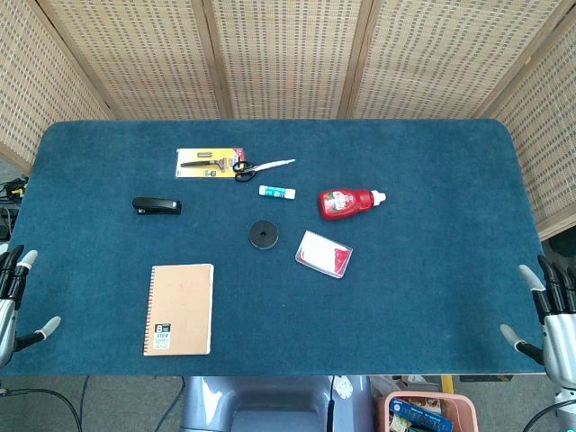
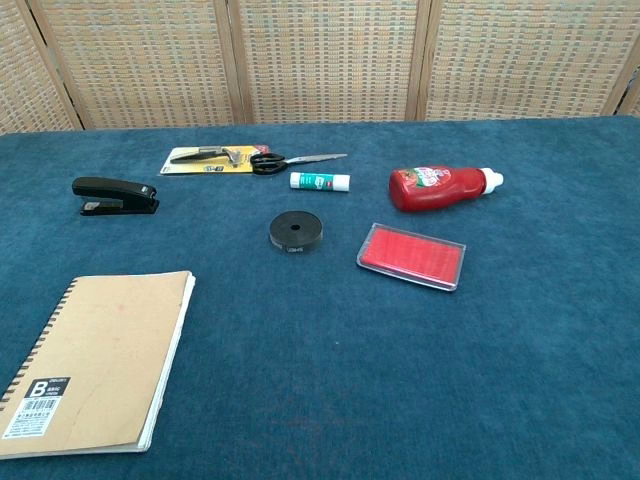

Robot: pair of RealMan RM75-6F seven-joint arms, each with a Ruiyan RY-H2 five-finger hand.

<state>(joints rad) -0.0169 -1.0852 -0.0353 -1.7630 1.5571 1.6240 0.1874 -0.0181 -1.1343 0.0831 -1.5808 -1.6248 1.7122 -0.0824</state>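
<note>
— Kraft-brown card, that's the cover of the spiral notebook [image 1: 179, 309], and it's the thing lying closest to the left hand [image 1: 15, 301]. It sits flat on the near-left part of the bench [image 1: 432, 297], wire binding along its left edge, a small label at the bottom corner.

— How would it handle, do you reckon?

— Light, I'd guess, and a bit floppy. The cover is thin card, so it would likely bend if pinched at one corner. The stiffest place to take it looks like the wire spine, or the long free edge where the pages stack up; from the chest view you can see that edge stands a little proud of the blue felt.

— And the hands?

— Both above the side edges of the bench, well apart from everything. The left one has its fingers spread, holding nothing. The right hand [image 1: 546, 317] is the same: fingers apart, empty.

— What's around the notebook?

— Beyond it, a black stapler [image 1: 157, 205]. Toward the middle, a black roll of tape [image 1: 263, 235] and a clear case with a red pad [image 1: 323, 253]. Further back, a glue stick [image 1: 277, 191], scissors [image 1: 261, 168] just beside a yellow carded tool pack [image 1: 208, 162], and a red bottle [image 1: 347, 202] lying on its side.
</note>
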